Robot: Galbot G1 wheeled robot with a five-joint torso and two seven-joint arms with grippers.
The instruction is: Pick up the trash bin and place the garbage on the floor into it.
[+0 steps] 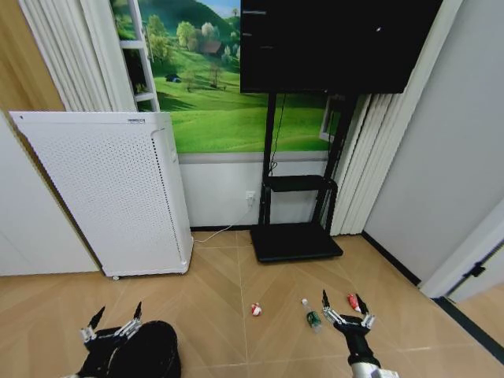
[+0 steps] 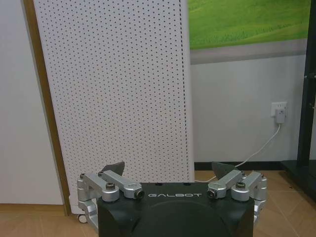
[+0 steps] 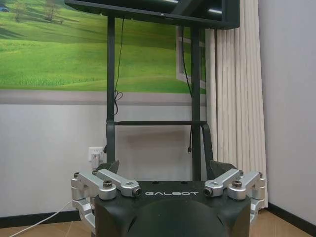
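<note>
At your far left stands the tall white perforated appliance, resting on the chevron wood-look floor against the wall. In the left wrist view it rises straight ahead of the gripper, and a white plug sits in a wall socket off to its side, its cable trailing down to the floor.

Low in the head view, your left gripper has its fingers spread wide apart and holds nothing. The black wire-mesh trash bin sits on the floor just beside it, on the inner side, partly hidden behind the arm; you cannot tell whether the arm touches it.

Toward the middle, the garbage lies on the floor in a loose row. The white-and-red piece comes first, then the green piece with a pale end, near your right gripper. Behind them, by the wall, stands the black TV stand carrying the dark screen, with a green meadow mural behind it.

Your right gripper also has its fingers splayed open and empty, hovering above the floor. The red piece shows between its fingertips in the head view; whether it touches them is unclear. The right wrist view looks level at the TV stand and the pleated curtain.
</note>
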